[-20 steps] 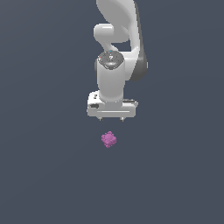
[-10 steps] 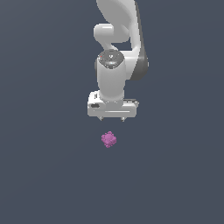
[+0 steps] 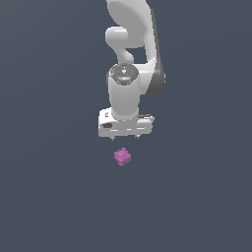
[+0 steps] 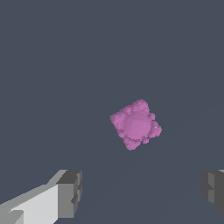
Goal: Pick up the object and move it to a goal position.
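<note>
The object [image 3: 122,156] is a small magenta-pink knobbly clump lying on the plain dark grey surface [image 3: 49,197], apart from the gripper [image 3: 127,137] and, in the exterior view, at about 6 o'clock from the fingertips, just below them on the picture plane. In the wrist view the object [image 4: 136,125] shows a smooth rounded centre ringed by small lumps, with a roughly square outline turned cornerwise.

Judging by its size against the white hand, it is likely very light, so lifting should ask little force; the risk lies rather in nudging it away with one finger before the other arrives. It looks rigid (no sag or flattening shows where it meets the surface), though the render cannot settle that. The bumpy skin should give the pads some purchase, yet contact would fall on knob tips only, so it may twist or squirt out if squeezed off-centre. The best hold is probably across two opposite flattish sides through the middle, not corner to corner, which may call for turning the wrist.

The gripper is spread wide and carries nothing: in the wrist view its two dark fingertips [image 4: 70,192] stand far apart with bare surface between them, and the object sits ahead of that gap, not within it.

Nothing else lies on the surface in either view, and nothing stands between hand and clump. No goal marker is visible.
</note>
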`<control>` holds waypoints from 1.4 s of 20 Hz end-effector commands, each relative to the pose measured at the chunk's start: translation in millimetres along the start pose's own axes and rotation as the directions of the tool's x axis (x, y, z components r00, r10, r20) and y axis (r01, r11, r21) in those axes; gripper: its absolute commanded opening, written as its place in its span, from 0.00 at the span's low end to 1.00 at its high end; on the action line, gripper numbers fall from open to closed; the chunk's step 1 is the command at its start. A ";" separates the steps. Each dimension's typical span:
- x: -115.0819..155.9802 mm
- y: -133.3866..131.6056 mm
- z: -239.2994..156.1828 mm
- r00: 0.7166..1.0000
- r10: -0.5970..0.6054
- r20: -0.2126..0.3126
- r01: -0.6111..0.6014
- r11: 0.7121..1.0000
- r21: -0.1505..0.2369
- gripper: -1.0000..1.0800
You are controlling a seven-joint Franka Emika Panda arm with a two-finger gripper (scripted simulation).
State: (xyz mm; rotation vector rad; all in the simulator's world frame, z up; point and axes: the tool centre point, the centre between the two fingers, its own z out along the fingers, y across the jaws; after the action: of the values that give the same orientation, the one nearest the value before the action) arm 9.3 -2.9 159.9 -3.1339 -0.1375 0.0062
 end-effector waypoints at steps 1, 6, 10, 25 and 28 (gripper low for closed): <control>2.9 1.8 6.6 0.999 -0.049 0.001 0.049 0.999 -0.002 0.96; 10.1 6.2 23.5 0.984 -0.176 0.001 0.176 0.984 -0.006 0.96; 15.9 9.8 38.4 0.959 -0.284 0.002 0.284 0.959 -0.007 0.96; 26.5 16.7 69.4 0.871 -0.491 -0.001 0.491 0.871 -0.006 0.96; 26.8 16.9 70.3 0.868 -0.496 -0.001 0.496 0.868 -0.006 0.96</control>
State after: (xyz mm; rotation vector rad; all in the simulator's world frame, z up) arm 36.8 -17.1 89.8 -3.0001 -0.9320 0.0009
